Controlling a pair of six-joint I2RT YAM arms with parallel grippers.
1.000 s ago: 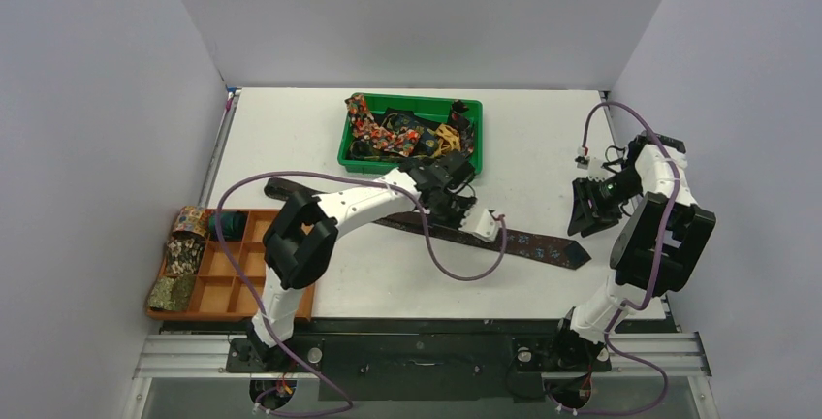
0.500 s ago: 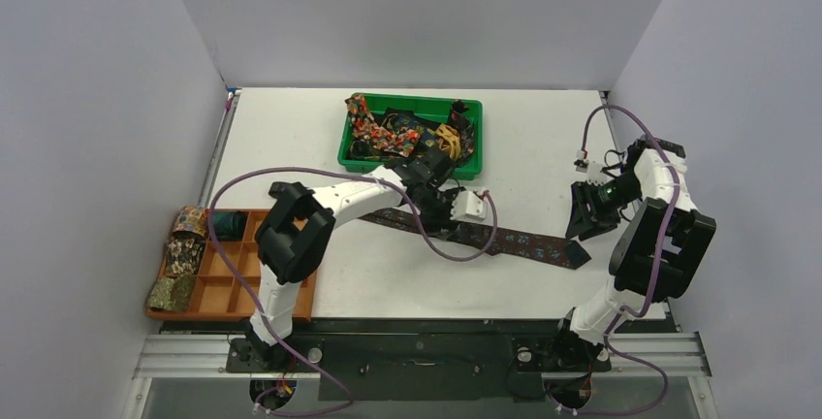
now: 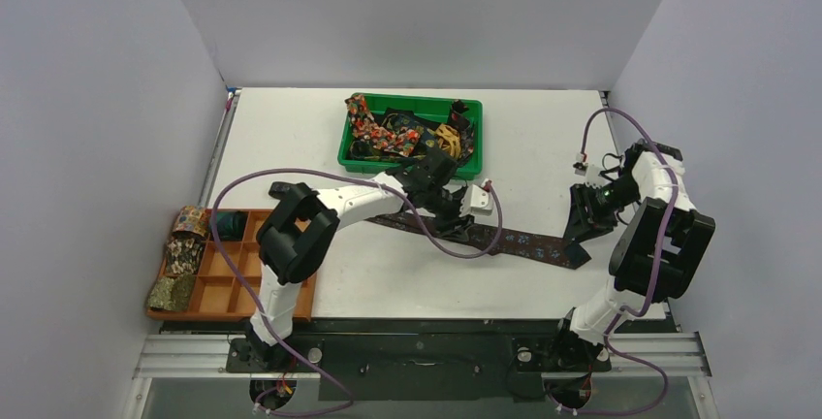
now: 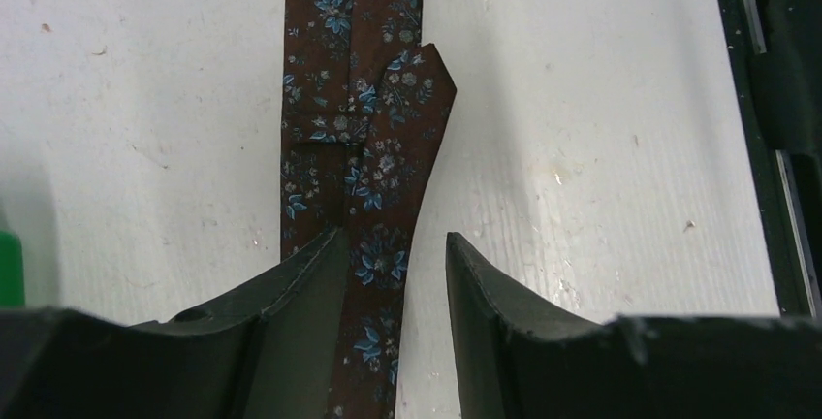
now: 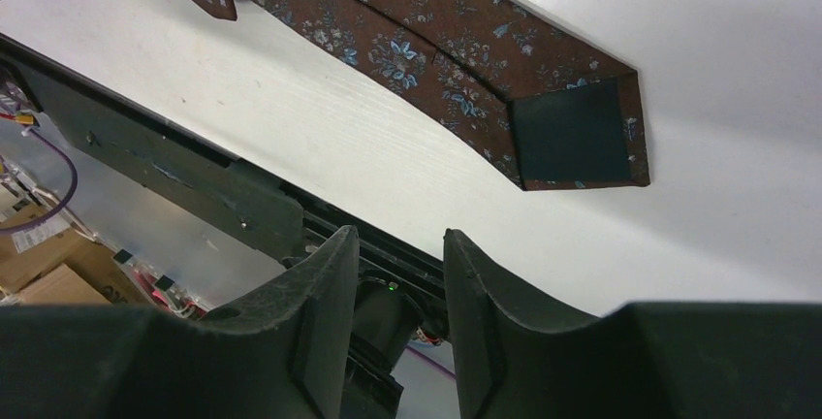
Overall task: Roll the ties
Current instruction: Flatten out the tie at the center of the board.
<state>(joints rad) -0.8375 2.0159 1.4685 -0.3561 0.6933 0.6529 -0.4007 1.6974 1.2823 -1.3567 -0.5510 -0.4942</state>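
Note:
A dark brown tie with blue flowers [image 3: 523, 242] lies flat across the table, slanting from back left to front right. My left gripper [image 3: 454, 223] hovers over its middle. In the left wrist view this gripper [image 4: 395, 235] stands open, the tie [image 4: 373, 167] runs under the gap, and its pointed narrow end is folded back over the strip. My right gripper [image 3: 579, 228] is just above the tie's wide end. It [image 5: 398, 232] is open and empty, and the wide end [image 5: 572, 133] shows its dark lining. More ties [image 3: 402, 133] fill the green bin.
The green bin [image 3: 475, 105] stands at the back centre, right behind my left wrist. An orange compartment tray [image 3: 237, 278] at the front left holds several rolled ties [image 3: 182, 256]. The table's front edge and black rail [image 5: 194, 196] lie close under my right gripper. Purple cables loop over the tie.
My left gripper has opened and let go of the tie, then shifted slightly above it. The right gripper has shifted slightly above the wide end.

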